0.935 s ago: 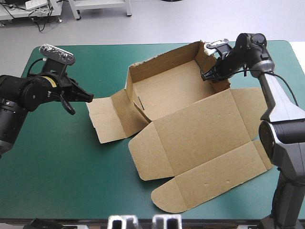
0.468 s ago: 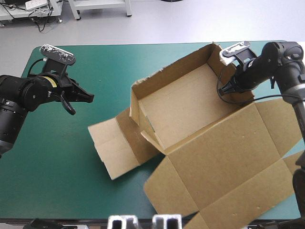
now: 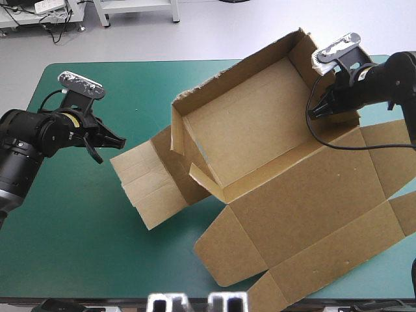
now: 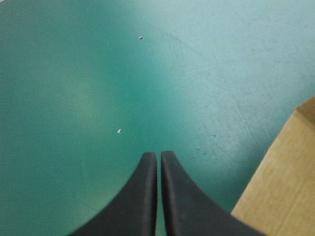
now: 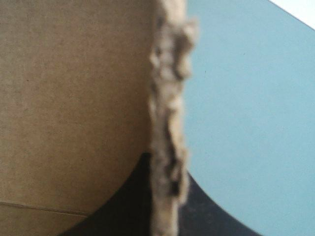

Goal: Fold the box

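The brown box (image 3: 260, 130) stands as an open tray with its walls raised, tilted up at its right end, and its wide lid (image 3: 312, 214) lies flat toward the table's front. My right gripper (image 3: 323, 108) is shut on the box's right wall; in the right wrist view the frayed board edge (image 5: 167, 98) runs between the black fingers (image 5: 197, 206). My left gripper (image 3: 117, 138) hovers shut and holding nothing, just left of the box's spread side flap (image 3: 140, 185). In the left wrist view my left gripper (image 4: 158, 157) hangs over bare cover, with a corner of that flap (image 4: 280, 191) beside it.
The teal-green cover (image 3: 71, 247) lies bare at the front left and along the far edge. The lid's front flap (image 3: 273, 292) reaches the table's front edge, and its right flap (image 3: 403, 214) reaches the right edge.
My right gripper has moved right and toward the far edge with the wall in its grip, tilting and turning the box. The side flap slid left toward the left gripper, which barely moved.
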Robot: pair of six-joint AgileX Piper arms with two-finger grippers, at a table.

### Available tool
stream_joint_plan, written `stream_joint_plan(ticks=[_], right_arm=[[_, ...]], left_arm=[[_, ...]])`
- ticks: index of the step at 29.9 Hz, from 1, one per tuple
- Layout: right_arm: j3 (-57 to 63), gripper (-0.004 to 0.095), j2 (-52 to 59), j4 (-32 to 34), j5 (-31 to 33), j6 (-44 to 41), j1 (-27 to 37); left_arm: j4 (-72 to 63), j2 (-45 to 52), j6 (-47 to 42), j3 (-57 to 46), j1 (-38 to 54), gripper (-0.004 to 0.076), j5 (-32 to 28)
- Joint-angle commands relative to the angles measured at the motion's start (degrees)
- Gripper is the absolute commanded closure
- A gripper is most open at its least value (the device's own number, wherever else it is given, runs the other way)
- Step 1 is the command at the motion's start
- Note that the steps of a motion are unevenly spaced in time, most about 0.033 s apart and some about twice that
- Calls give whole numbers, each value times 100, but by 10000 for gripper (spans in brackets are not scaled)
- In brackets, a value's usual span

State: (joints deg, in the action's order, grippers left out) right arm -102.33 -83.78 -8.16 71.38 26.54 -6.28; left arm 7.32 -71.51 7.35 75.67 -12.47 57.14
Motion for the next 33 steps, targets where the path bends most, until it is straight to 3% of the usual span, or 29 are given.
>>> stream_joint_plan(ticks=[1,8,13,18,25,31,33], right_arm=[[-394,932,244,-413,65,-52,230],[-545,932,244,-1906,65,372,1347],[-566,932,244,-2382,65,523,1538],[-657,932,244,-2596,55,596,1538],[-950,932,244,-2690,55,596,1538],[-955,932,224,-2536,55,583,1538],[-955,932,188,-2585,55,583,1538]], left_arm=[[-88,168,-69,-205,379,712,-579],[-732,168,7,-773,1458,712,-1383],[-2732,155,1189,-970,1994,712,-1662],[-5402,112,3613,-1083,2238,712,-790],[-7448,-57,4647,-1093,2238,694,316],[-9328,-70,5411,-1093,2238,525,1695],[-9394,-59,5369,-1093,2216,452,1733]])
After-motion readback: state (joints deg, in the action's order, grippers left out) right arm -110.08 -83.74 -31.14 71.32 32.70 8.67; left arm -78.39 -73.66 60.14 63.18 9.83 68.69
